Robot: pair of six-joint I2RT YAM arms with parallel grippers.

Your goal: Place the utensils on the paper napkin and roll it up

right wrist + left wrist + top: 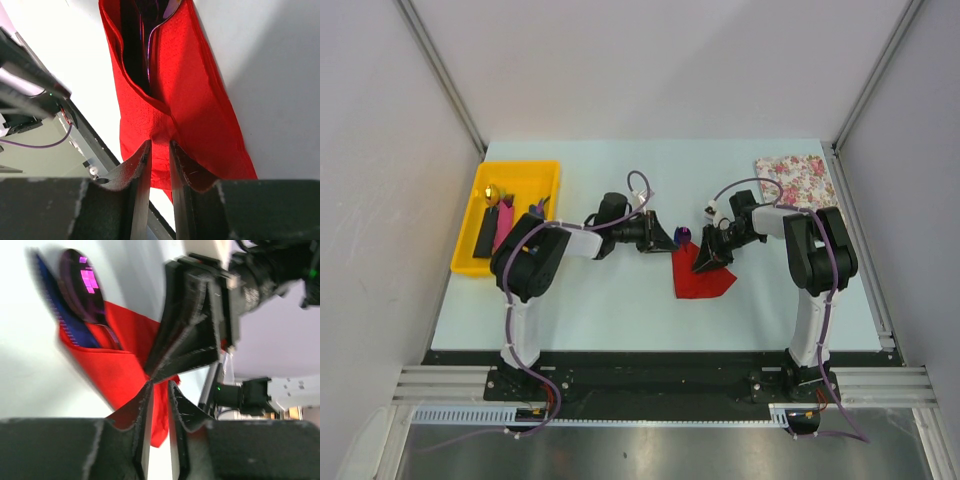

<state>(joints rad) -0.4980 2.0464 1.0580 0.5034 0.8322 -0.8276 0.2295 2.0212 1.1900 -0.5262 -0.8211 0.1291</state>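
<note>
The red paper napkin point(703, 275) lies mid-table, folded over the utensils point(683, 236). A shiny purple spoon bowl point(82, 285) and a dark blue serrated piece point(59, 315) stick out of its far end. The right wrist view shows dark utensil handles point(149, 55) inside the fold of the paper napkin point(200, 95). My right gripper point(160, 144) is shut on a puckered pinch of the napkin. My left gripper point(160, 385) meets the napkin point(115, 375) from the left, tip to tip with the right gripper point(192, 325). Its jaws stand a narrow slit apart with red paper showing through.
A yellow tray point(470, 262) at the left holds several dark and pink items. A white flowered sheet point(795, 180) lies at the back right. The black front rail point(650, 358) runs along the near table edge.
</note>
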